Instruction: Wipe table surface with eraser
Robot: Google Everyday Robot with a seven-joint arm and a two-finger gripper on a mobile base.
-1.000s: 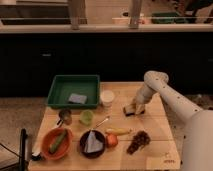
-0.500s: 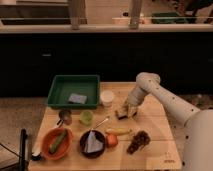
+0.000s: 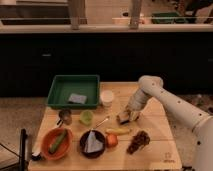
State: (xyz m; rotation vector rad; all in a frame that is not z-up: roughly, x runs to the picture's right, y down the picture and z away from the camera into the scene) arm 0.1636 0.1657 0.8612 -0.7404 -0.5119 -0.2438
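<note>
Nearest, a grape cluster (image 3: 138, 141) and a banana (image 3: 119, 131) are lying on the surface (image 3: 152, 136); just behind them the eraser (image 3: 123, 119) is sitting under the gripper (image 3: 131, 114), though whether the jaws are gripping it cannot be told. The wiping stroke appears to be in hand, and the next move is calling for downward pressure while skirting the white cup (image 3: 106, 96) beyond.

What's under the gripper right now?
The eraser sits under the gripper, on the table surface, right of the white cup. The wood beneath the eraser is covered.
</note>
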